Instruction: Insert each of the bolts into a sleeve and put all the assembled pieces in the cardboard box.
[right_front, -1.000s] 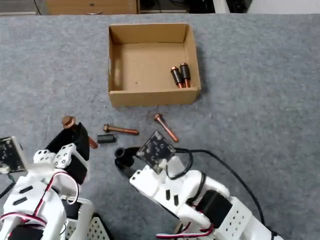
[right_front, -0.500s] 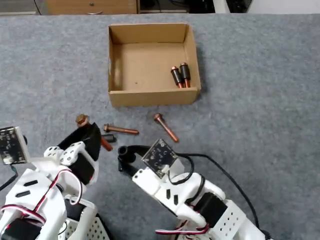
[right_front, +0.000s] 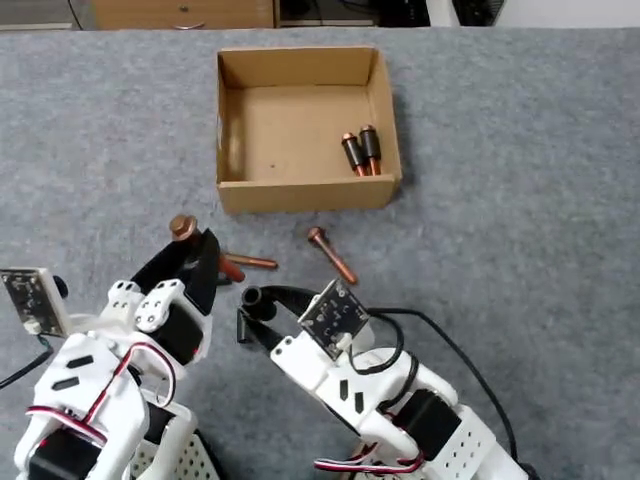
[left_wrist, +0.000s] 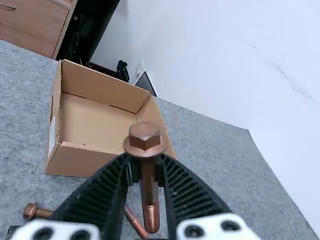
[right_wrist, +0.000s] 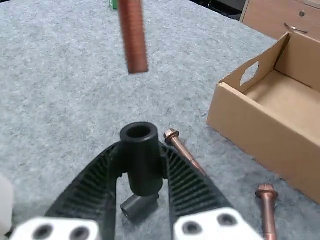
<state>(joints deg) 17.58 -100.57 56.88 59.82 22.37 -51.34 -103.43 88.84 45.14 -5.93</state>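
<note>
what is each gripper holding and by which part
The left gripper clamps a bolt on its shank just below the head. The right gripper clamps a black sleeve by its sides, open end up.

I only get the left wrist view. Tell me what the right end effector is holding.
Observer: A black sleeve, upright with its bore facing up, gripped in the right end effector.
Operator: Report where my bolt sits against it.
Observer: Its tip hangs above the sleeve's opening, apart from it. It is not yet inserted.
</note>
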